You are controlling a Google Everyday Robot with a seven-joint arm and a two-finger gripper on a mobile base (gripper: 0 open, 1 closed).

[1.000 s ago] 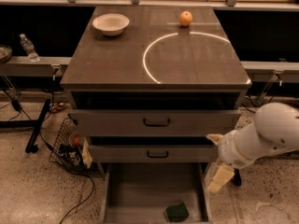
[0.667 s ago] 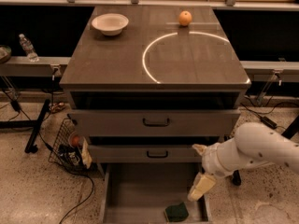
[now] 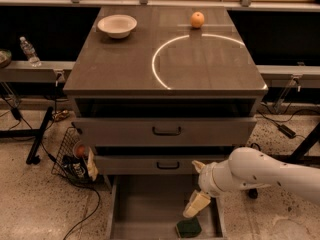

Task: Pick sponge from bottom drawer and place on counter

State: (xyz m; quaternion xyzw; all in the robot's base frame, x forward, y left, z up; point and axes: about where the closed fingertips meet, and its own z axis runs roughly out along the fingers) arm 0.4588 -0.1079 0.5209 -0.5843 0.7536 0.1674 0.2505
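The pincer hangs spread over the open bottom drawer. The sponge lies on the drawer floor toward 5 o'clock, with the pincer just at its 12 o'clock.

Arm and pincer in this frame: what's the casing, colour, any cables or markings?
Arm: smooth white rounded shell, thick tubular links, a few small dark dots on the casing; no loose cables or lettering visible. Pincer: pale cream-yellow, wedge-shaped, over the open bottom drawer, just above the sponge.
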